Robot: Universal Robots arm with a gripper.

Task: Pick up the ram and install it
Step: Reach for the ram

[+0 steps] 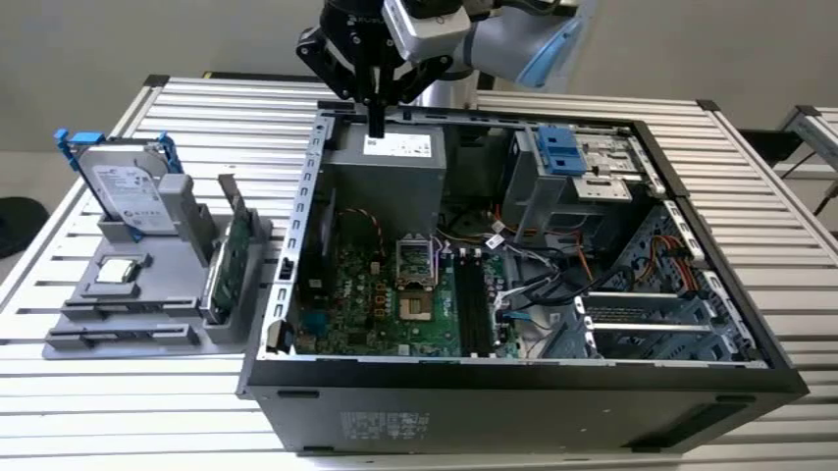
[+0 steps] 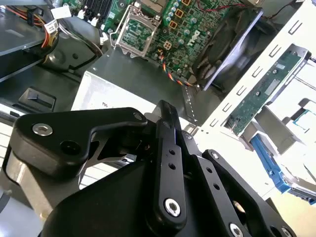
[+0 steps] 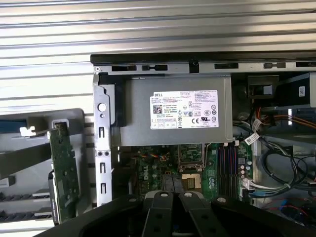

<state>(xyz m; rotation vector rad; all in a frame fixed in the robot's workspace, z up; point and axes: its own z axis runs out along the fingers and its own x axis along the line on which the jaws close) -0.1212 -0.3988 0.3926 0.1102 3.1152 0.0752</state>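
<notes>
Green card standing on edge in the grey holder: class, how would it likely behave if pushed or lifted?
The green card looks like a rigid board, so it is probably stiff. Standing thin on edge in the grey holder, it might tip under a sideways push. Its exposed components suggest fragility.

The hand (image 1: pixel 377 98) and case (image 1: pixel 524 402) are black, the motherboard (image 1: pixel 373 294) green, the power supply (image 1: pixel 380 186) grey.

Table (image 1: pixel 210 108) ribbed alu; PC case (image 1: pixel 524 402) matt blk sheet metal; PSU (image 3: pixel 138 123) dull grey metal w/ paper label; gripper (image 1: pixel 376 126) matt blk.
</notes>
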